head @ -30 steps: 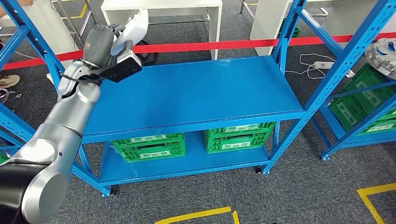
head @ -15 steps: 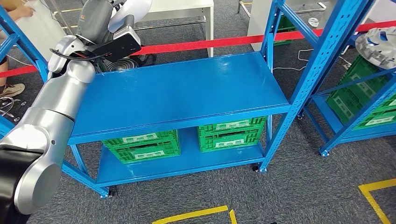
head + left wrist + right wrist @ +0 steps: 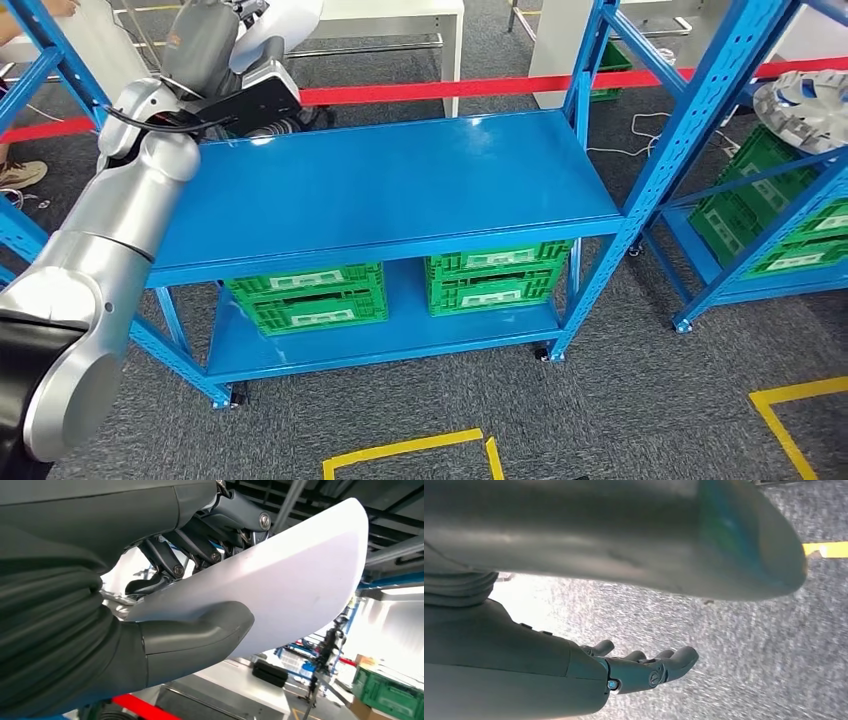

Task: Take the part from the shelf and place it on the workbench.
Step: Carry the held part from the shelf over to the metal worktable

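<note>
Since the earlier frame the whole view is shifted by camera motion, while the smooth white curved plastic part (image 3: 280, 585) is kept clamped between thumb and fingers of the left hand (image 3: 215, 55), raised beyond the bare blue metal shelf board (image 3: 400, 190); the right hand (image 3: 644, 670) is hung loosely curled, empty

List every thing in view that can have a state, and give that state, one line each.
white part: held in the left hand, lifted above the shelf's back left corner.
left hand: grips the white part, thumb pressed on its face.
right hand: holds nothing, fingers loosely curled, above grey carpet.
blue shelf top: bare.
green crates: two stacks, side by side on the lower shelf.
wheel cover: lying on the neighbouring rack.
</note>
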`<state>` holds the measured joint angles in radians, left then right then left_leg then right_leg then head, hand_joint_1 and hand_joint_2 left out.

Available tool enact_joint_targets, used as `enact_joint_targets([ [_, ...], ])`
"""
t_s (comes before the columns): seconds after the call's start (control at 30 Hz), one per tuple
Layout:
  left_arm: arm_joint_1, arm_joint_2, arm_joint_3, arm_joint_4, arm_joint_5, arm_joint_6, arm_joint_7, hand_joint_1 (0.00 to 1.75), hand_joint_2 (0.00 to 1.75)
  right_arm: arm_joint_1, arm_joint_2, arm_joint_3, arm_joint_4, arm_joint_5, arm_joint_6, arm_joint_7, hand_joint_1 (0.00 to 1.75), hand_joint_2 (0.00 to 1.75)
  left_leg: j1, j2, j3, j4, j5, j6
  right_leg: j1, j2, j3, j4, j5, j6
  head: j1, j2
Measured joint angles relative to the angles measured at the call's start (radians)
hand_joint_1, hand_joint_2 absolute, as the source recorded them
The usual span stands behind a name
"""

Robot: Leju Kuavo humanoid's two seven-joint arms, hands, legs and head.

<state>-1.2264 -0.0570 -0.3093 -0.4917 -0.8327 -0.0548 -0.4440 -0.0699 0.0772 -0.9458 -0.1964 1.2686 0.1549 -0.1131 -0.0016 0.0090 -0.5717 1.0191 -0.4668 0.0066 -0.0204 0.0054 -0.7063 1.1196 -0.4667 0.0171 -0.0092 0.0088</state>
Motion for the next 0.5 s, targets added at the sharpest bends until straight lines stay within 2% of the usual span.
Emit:
enact_joint_targets([
  [0.07, 0.003, -0.001, -0.005, 0.006, 0.003, 0.002, 0.003, 1.75, 1.75, 0.0, 0.0, -0.002, 0.0, 0.0, 0.0, 0.001, 0.0, 0.0, -0.001, 0.001, -0.02, -0.001, 0.016, 0.006, 0.0, -0.001, -0.044, 0.125, -0.081, 0.006, 0.005, 0.0],
  [0.1, 0.006, -0.001, -0.007, 0.009, 0.004, 0.002, 0.003, 1.75, 1.75, 0.0, 0.0, -0.003, 0.0, -0.001, 0.0, 0.002, 0.0, 0.0, -0.001, 0.001, -0.031, 0.001, 0.023, 0.006, 0.0, -0.001, -0.057, 0.178, -0.106, 0.009, 0.006, 0.0],
  [0.13, 0.011, -0.001, -0.009, 0.012, 0.004, 0.002, 0.003, 1.75, 1.75, 0.0, 0.0, -0.004, 0.0, -0.001, 0.0, 0.003, 0.0, 0.0, -0.002, 0.001, -0.041, 0.004, 0.028, 0.006, 0.0, -0.001, -0.054, 0.199, -0.112, 0.011, 0.006, 0.0],
  [0.17, 0.014, -0.001, -0.011, 0.014, 0.005, 0.002, 0.003, 1.75, 1.75, 0.0, 0.0, -0.005, 0.0, -0.002, 0.0, 0.004, 0.0, 0.0, -0.001, 0.001, -0.05, 0.007, 0.033, 0.004, 0.0, -0.001, -0.033, 0.183, -0.101, 0.012, 0.007, 0.0],
  [0.27, 0.018, -0.001, -0.013, 0.019, 0.007, 0.007, 0.003, 1.75, 1.75, -0.002, 0.0, -0.006, 0.0, -0.008, -0.002, 0.008, 0.0, 0.0, -0.001, 0.002, -0.075, 0.022, 0.044, -0.007, 0.001, -0.004, 0.095, 0.001, -0.054, 0.006, 0.009, 0.0],
  [0.3, 0.019, -0.002, -0.015, 0.02, 0.007, 0.01, 0.002, 1.75, 1.75, -0.002, 0.0, -0.007, 0.0, -0.01, -0.002, 0.01, 0.0, 0.0, -0.002, 0.001, -0.08, 0.027, 0.047, -0.012, 0.003, -0.004, 0.12, -0.04, -0.046, 0.0, 0.009, 0.0],
  [0.37, 0.019, -0.003, -0.019, 0.022, 0.008, 0.016, 0.002, 1.75, 1.75, -0.002, 0.0, -0.011, 0.0, -0.012, -0.003, 0.012, 0.0, 0.0, -0.004, 0.0, -0.085, 0.029, 0.055, -0.023, 0.007, -0.002, 0.122, -0.049, -0.038, -0.013, 0.009, 0.0],
  [0.43, 0.02, -0.004, -0.023, 0.025, 0.01, 0.019, 0.003, 1.75, 1.75, -0.003, 0.002, -0.015, 0.0, -0.012, -0.003, 0.013, 0.0, 0.0, -0.003, -0.002, -0.091, 0.031, 0.058, -0.035, 0.004, -0.002, 0.115, -0.059, -0.029, -0.027, 0.008, 0.0],
  [0.47, 0.019, -0.004, -0.025, 0.027, 0.012, 0.02, 0.003, 1.75, 1.75, -0.003, 0.003, -0.017, 0.0, -0.012, -0.002, 0.013, 0.0, 0.0, -0.002, -0.003, -0.099, 0.046, 0.042, -0.041, 0.002, -0.003, 0.111, -0.063, -0.021, -0.034, 0.006, 0.0],
  [0.5, 0.019, -0.003, -0.026, 0.028, 0.014, 0.02, 0.003, 1.75, 1.75, -0.003, 0.004, -0.019, 0.001, -0.012, -0.002, 0.013, 0.0, 0.0, 0.0, -0.004, -0.113, 0.08, 0.011, -0.047, -0.001, -0.004, 0.106, -0.067, -0.012, -0.039, 0.004, 0.0],
])
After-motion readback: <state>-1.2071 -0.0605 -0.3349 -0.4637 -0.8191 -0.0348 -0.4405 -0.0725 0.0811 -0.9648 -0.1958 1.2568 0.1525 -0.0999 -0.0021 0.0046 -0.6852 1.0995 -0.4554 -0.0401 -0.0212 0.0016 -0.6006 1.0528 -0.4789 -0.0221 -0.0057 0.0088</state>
